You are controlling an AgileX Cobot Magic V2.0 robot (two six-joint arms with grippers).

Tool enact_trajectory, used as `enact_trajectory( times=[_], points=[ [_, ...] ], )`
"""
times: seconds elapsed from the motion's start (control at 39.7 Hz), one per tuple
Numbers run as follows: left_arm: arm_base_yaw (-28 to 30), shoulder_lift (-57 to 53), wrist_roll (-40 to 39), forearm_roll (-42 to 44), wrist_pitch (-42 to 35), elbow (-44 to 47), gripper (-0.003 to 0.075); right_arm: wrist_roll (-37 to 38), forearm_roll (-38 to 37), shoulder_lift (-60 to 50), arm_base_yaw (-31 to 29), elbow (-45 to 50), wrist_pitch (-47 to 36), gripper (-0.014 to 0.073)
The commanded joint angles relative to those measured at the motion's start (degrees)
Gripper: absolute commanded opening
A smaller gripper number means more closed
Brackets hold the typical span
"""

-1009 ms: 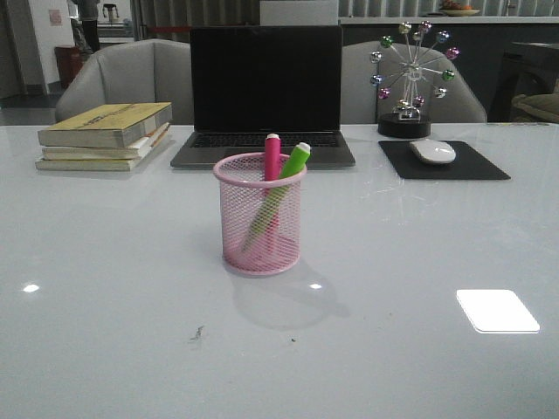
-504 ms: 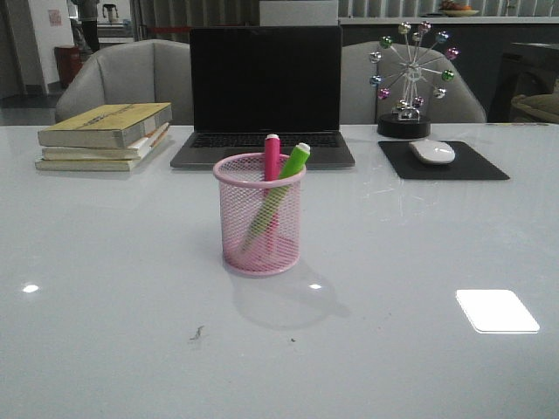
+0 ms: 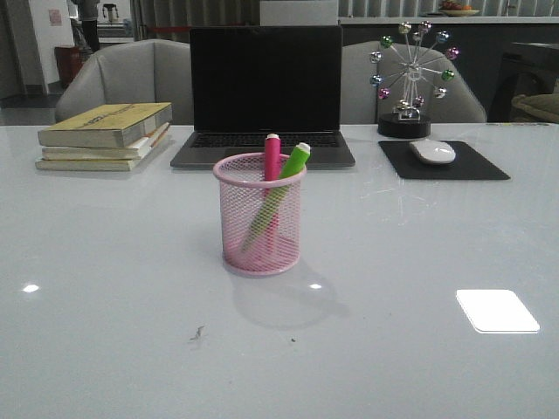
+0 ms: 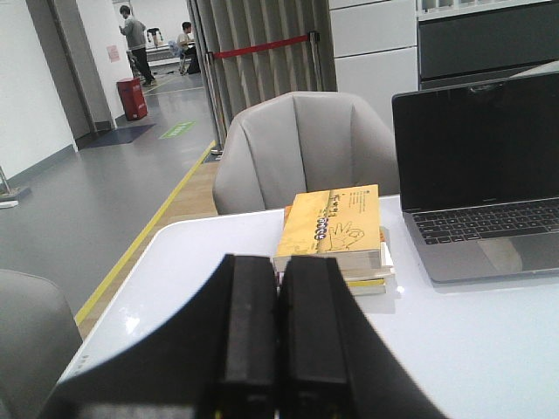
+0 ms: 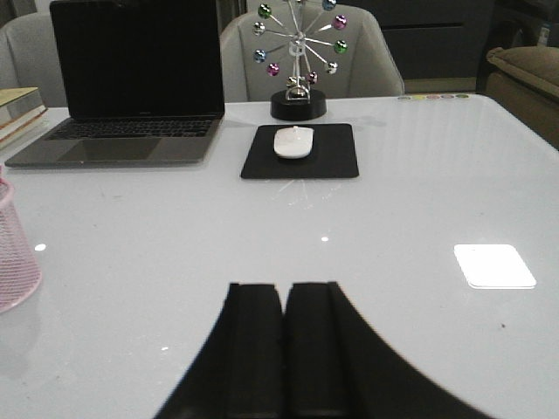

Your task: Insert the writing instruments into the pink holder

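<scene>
My left gripper [image 4: 279, 349] reads closed and empty on its wrist camera, the two black fingers pressed flat together, and my right gripper [image 5: 284, 349] looks the same, fingers meeting with nothing between them. Comparing the front view with the frames from a second and half a second ago, I find nothing changed: the pink holder [image 3: 260, 216] sits on the same spot of the white table [image 3: 419, 253], and both pens lean at the same angles as before. The magenta pen [image 3: 272, 157] stands nearly upright inside the cup, its tip above the rim, and the green pen [image 3: 294, 161] tilts to the right beside it, its capped end resting against the rim. Neither arm appears in the front view, so both grippers are well apart from the cup. On the right wrist camera only a sliver of the pink mesh shows at the picture's edge, off to the side of the fingers, with the mouse [image 5: 293, 142] on its black pad [image 5: 301, 166] farther ahead. The left wrist camera faces the stack of books [image 4: 336, 231] and the laptop [image 4: 480, 175]; the cup is out of its picture.
</scene>
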Motion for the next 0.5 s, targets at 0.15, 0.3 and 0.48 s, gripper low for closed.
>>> enact_trajectory(
  times=[0.15,0.3,0.48],
  points=[
    [0.2,-0.2,0.0,-0.2,-4.7,-1.7,0.0092,6.0,-9.7,-0.9,-0.3,2.7,-11.2,0.0057],
    [0.2,-0.2,0.0,-0.2,-4.7,-1.7,0.0092,6.0,-9.8,-0.9,-0.3,4.0,-11.2,0.0057],
    [0.2,-0.2,0.0,-0.2,-4.7,-1.7,0.0092,6.0,-9.8,-1.2,-0.1,4.0,-9.2,0.0057]
  ],
)
